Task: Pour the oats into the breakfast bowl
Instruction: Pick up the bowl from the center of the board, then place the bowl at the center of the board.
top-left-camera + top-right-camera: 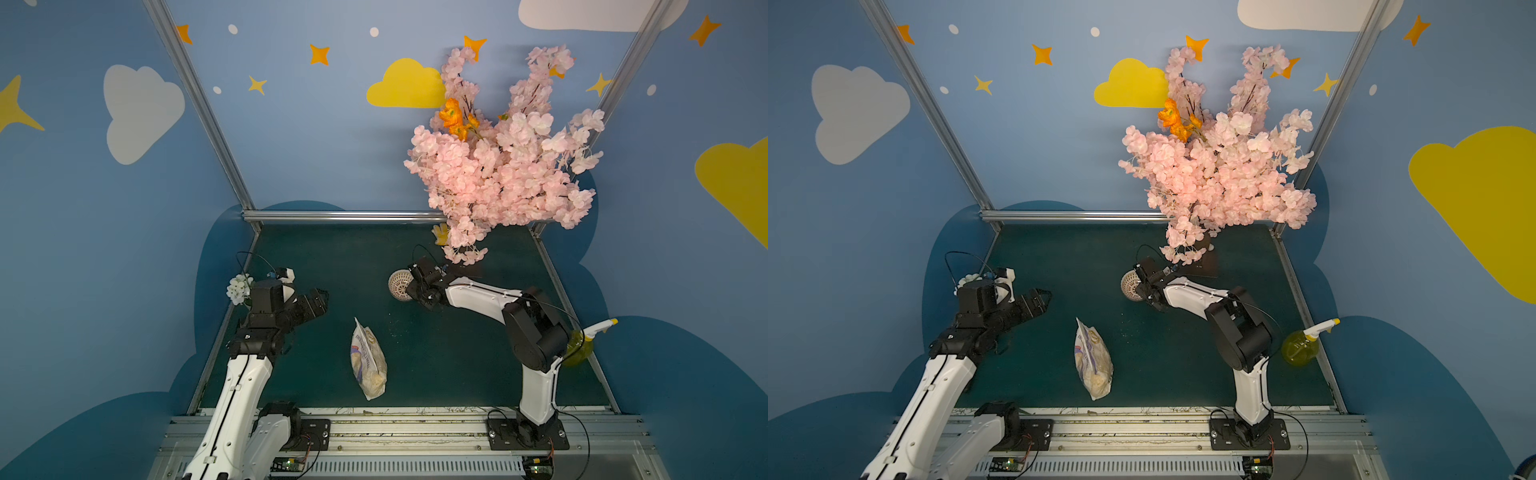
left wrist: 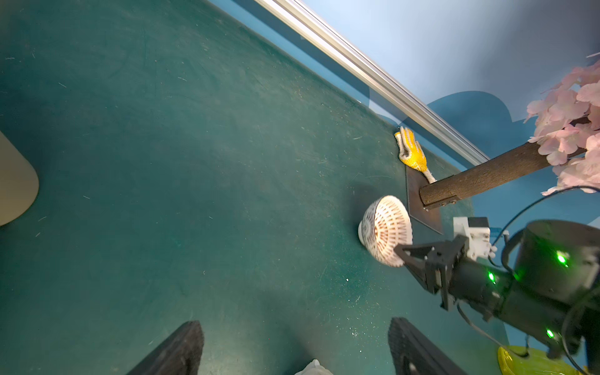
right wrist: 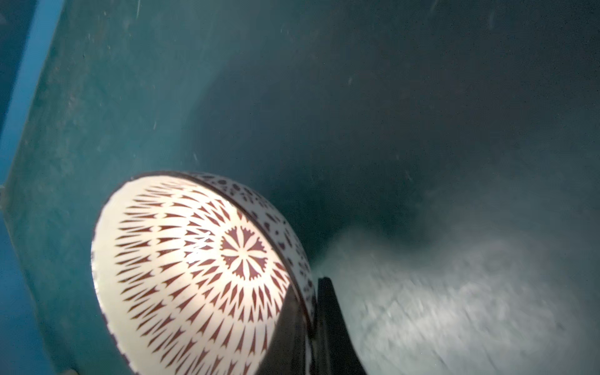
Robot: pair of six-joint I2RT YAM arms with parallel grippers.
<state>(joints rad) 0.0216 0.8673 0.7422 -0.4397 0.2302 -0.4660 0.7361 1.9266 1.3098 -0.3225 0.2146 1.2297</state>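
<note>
Right gripper [image 3: 311,328]: jaws pinched together on the rim of the breakfast bowl [image 3: 194,259], one finger inside, one outside against the wall. The left wrist view shows the same: my right gripper [image 2: 401,251] bites the edge of the bowl [image 2: 386,227].

The bowl is tipped on its side, mouth turned toward my right wrist and foot pointing away from it. Cream-white with a dark red-brown pattern, and no oats in it. I cannot tell whether it touches the green table [image 1: 332,257].

Landmark: the pink blossom tree [image 1: 498,166]. In both top views the bowl [image 1: 400,284] [image 1: 1130,284] sits near the foot of the tree, just beside its dark base plate [image 2: 422,201], on the side facing my left arm. My right gripper [image 1: 411,286] reaches it from the tree's side.

The oats [image 1: 368,361] [image 1: 1092,361] are in their crinkly clear bag, flat on the table, well apart from the tree, toward my base rail and left of the bowl. Neither gripper touches the bag.

Left gripper [image 1: 318,301] [image 1: 1040,299]: jaws wide apart, nothing between them, raised, far across the table from the tree. It is left of the bag's upper end and apart from it. The left wrist view looks between the fingers [image 2: 181,350] at bare table.

A yellow glove [image 2: 410,152] lies at the tree's foot.
</note>
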